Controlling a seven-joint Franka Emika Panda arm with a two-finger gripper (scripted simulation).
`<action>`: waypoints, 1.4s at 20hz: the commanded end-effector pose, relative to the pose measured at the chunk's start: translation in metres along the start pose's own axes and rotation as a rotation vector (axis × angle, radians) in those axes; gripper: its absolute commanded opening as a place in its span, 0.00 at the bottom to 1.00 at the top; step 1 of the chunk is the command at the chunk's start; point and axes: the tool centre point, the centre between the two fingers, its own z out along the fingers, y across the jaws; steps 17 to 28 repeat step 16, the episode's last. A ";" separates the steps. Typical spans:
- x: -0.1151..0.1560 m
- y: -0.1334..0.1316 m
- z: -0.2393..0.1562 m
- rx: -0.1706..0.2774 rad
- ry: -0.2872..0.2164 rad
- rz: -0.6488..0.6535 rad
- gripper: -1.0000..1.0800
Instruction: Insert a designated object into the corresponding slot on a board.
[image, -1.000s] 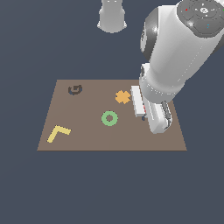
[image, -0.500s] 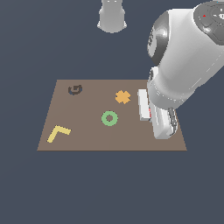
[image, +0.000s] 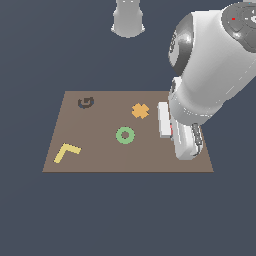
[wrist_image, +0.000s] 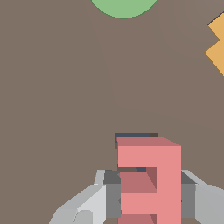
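**Op:** Wrist view, logged now: my pincer (wrist_image: 148, 197) is clamped on the pink E (wrist_image: 148, 179), a finger (wrist_image: 85, 203) pressed to each side. A dark sliver shows just past the letter's far edge; I take it for the slot (wrist_image: 133, 136), mostly hidden under the block.

**Obs:** Where on the board?

**Op:** Exterior view puts the arm over the board (image: 100, 155) at that view's right, beyond the green ring (image: 125, 135) and orange cross (image: 140, 110). The G cutout (image: 86, 103) lies well apart.

**Obs:** Step?

**Op:** Insertion, I judge. Next calls for squaring the E over the cutout, lowering, then releasing.
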 end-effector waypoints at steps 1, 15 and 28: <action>0.000 0.000 0.000 0.000 0.000 0.000 0.00; 0.000 0.000 0.010 -0.002 0.000 -0.003 0.96; 0.000 0.000 0.010 -0.002 0.000 -0.003 0.96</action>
